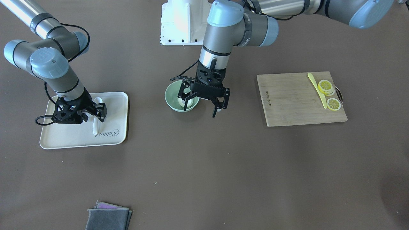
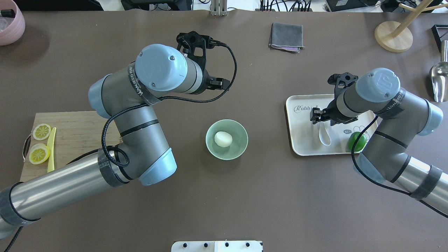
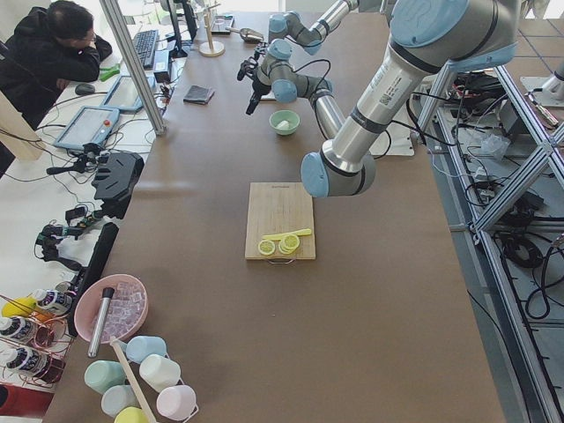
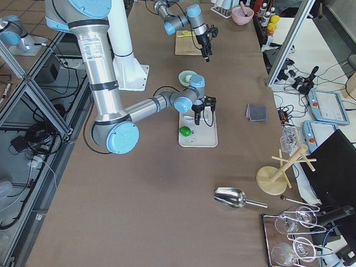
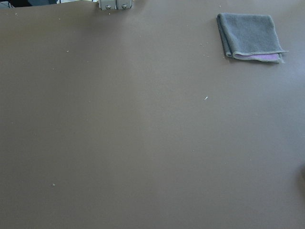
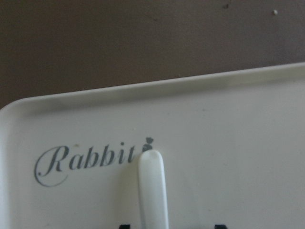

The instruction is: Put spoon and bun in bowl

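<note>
Bun (image 2: 223, 139) in bowl (image 2: 239, 148); left end effector (image 1: 201, 102) spread, empty; right end effector (image 2: 321, 118) spread astride spoon (image 2: 324, 134) on tray (image 2: 301, 140); advised: descend squarely, pinch mid-handle, lift level.

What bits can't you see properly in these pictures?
- Bun: front-facing view, mostly behind the left gripper.
- Spoon: right wrist view, scoop cut off by the bottom edge.
- Lime: overhead view, partly under the right arm.
</note>
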